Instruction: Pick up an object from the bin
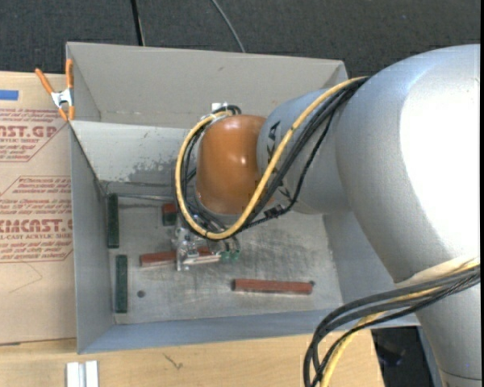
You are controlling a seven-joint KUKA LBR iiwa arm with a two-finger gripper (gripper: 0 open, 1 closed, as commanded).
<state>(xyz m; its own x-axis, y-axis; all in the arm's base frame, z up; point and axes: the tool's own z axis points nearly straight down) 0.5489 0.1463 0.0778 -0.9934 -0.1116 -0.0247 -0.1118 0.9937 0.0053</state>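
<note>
The two-finger metal gripper (187,256) sits low at the right end of a flat reddish-brown stick (156,259) — likely placed to pinch it — though I cannot tell how far its jaws are open.

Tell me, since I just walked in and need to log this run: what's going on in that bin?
The robot arm has reached into the grey bin from the right. Its gripper is down near the floor, at the right end of a short reddish-brown stick lying near the middle. Whether it has a grip on the stick cannot be told. A longer reddish-brown stick lies apart at the front right, and two dark green bars lie along the left wall.
</note>
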